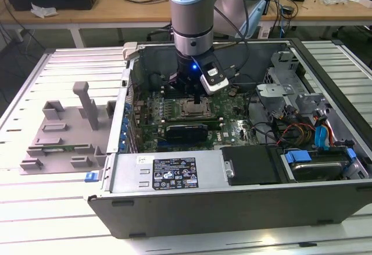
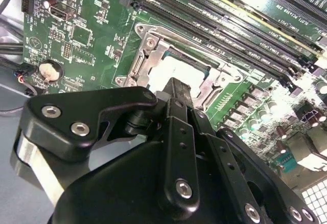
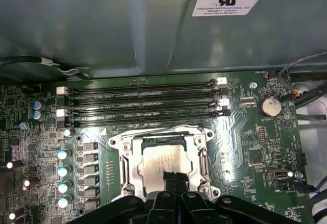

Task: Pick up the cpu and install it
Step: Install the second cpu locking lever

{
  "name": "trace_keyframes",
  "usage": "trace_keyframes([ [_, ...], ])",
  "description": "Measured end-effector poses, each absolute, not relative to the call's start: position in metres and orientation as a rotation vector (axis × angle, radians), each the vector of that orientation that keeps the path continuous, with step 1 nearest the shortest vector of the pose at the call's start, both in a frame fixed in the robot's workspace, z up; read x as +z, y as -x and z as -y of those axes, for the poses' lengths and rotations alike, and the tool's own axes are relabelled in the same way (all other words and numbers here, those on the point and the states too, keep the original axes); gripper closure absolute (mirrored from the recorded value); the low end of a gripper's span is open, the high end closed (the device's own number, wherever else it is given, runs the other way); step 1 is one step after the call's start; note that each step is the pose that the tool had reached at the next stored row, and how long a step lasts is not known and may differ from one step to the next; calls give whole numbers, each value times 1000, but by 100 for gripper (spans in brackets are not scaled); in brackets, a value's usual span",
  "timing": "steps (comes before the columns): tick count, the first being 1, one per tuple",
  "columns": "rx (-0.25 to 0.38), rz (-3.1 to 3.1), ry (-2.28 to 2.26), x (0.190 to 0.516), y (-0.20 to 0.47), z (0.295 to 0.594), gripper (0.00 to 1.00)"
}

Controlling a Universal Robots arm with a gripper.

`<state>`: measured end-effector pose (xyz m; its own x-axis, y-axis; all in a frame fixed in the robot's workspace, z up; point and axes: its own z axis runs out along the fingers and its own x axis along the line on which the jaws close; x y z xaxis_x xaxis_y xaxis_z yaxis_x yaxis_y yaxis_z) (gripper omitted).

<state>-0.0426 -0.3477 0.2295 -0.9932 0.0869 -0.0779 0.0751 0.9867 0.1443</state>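
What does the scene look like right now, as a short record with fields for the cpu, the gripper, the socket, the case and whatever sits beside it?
cpu: pale silvery square, lying inside the socket frame
gripper: directly over the cpu's near edge, inside the case; also seen above the socket in the exterior view
socket frame: metal-rimmed frame on the green motherboard, beside the memory slots
computer case: open, on a slatted white table
beside case: grey fixture blocks, on the exterior view's left

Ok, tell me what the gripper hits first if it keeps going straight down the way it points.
Most likely the cpu lying in the socket frame: the gripper points straight at its silvery top, though the remaining gap is hard to judge.
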Motion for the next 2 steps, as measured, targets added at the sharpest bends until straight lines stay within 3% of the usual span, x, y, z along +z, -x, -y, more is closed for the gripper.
trace_keyframes([
  [2, 217, -3047, -125, 229, 43, 348, 89],
])
